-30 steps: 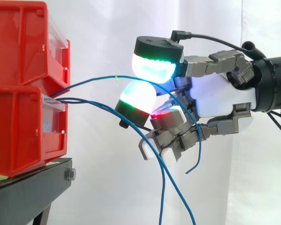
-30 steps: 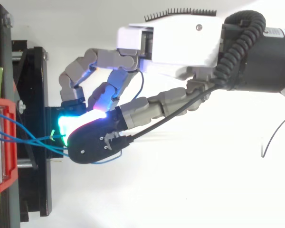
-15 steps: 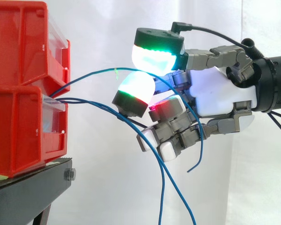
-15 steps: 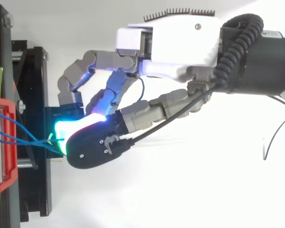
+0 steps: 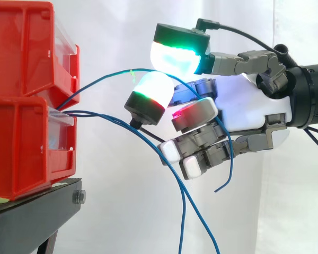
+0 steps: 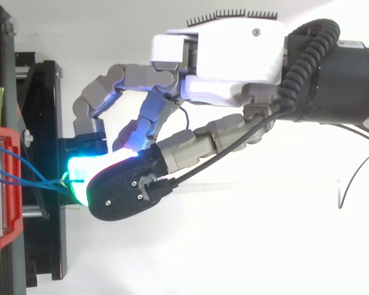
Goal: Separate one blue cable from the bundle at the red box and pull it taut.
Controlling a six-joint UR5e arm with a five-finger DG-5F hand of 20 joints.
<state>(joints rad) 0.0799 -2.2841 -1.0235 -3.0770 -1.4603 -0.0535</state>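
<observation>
Hand (image 5: 249, 114) at centre-right of side view, fingers (image 5: 193, 164) curled inward w/ one blue cable (image 5: 106, 75) threaded thru them. Cable leaves the red box (image 5: 21, 148) at lower left, arcs up into the gap btwn the two upper glowing pads and runs behind the curled fingers. Its free end hangs at lower centre-right. It's bowed, not taut. Other cables (image 5: 164, 166) droop from same box toward bottom centre. Box sits on black stand (image 5: 32, 203). Top view: cables converge under the glowing pad, centre-left.
</observation>
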